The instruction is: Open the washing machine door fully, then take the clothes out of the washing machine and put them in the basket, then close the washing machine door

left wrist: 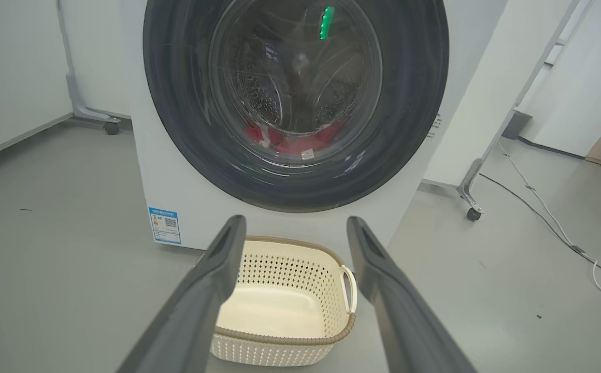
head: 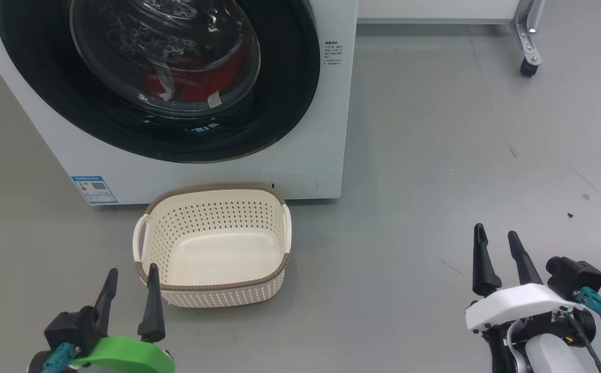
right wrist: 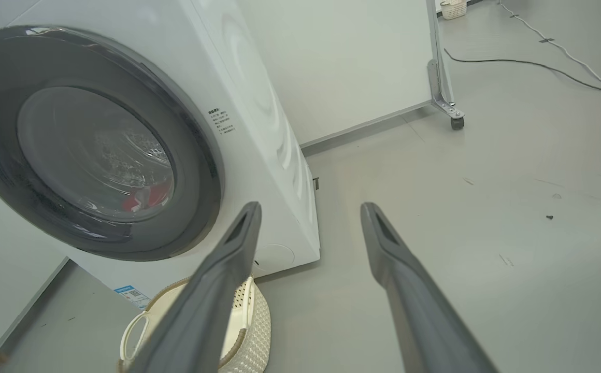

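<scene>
Left end effector [head: 133, 268] has its two fingers [head: 151, 305] spread apart and holds nothing. Ahead of it, well below its fingers, sits the empty basket [head: 217, 188]. If this arm comes down carelessly it could knock the basket away, and the clothes [head: 223, 80] would later land on the floor [head: 409, 207]. Up past the basket is the washing machine door [head: 290, 93], shut tight on the washing machine [head: 331, 134]. It looks shiny and smooth and I can see no handle, so fingers may slip off it. The clothes lie behind its glass [head: 124, 62], far ahead of both arms. The door might swing out over the basket and bump it; I cannot tell which side it hinges on. Right end effector [head: 496, 230] is spread apart too, holding nothing, well off to the right of the machine above the floor.

Writing: ahead and a bit left of the left end effector is a blue sticker [head: 93, 189] with a square code, too small to read. A white tag [head: 214, 99] on the clothes and small print [head: 333, 54] beside the door are too small as well. I can read no brand name
</scene>
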Motion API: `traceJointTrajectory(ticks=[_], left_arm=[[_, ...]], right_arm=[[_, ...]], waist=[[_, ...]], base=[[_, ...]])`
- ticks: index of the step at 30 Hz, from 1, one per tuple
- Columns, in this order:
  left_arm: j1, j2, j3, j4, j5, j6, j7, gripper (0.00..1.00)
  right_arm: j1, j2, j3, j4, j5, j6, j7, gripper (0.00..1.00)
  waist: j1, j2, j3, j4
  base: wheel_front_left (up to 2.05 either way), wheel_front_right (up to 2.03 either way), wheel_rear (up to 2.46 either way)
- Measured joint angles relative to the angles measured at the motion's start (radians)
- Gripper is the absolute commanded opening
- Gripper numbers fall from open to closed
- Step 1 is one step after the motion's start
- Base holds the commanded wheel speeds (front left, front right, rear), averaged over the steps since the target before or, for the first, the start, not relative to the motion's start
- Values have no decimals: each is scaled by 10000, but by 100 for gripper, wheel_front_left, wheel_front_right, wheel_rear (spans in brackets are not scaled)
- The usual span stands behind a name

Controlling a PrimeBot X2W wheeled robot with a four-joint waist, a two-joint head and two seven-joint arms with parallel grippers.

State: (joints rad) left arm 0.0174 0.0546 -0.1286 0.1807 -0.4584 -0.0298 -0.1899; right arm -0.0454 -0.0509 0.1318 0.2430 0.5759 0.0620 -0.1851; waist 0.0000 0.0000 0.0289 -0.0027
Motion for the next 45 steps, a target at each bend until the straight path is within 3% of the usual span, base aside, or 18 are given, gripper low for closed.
traceJointTrajectory(ticks=[9,20,45], left_arm=[[3,2,-313,303,1287,349,-249,100],[6,-12,-470,694,2065,575,-589,100],[-23,-50,-359,1225,1779,686,-594,100]], right_arm=[[-179,-17,297,144,-1005,-132,-268,100],[-300,-17,637,671,-1873,-376,-598,100],[-549,-15,775,1143,-2000,-384,-631,100]], waist=[[0,0,73,14],[0,0,89,26],[0,0,62,23]], base=[[0,0,0],[0,0,0],[0,0,0]])
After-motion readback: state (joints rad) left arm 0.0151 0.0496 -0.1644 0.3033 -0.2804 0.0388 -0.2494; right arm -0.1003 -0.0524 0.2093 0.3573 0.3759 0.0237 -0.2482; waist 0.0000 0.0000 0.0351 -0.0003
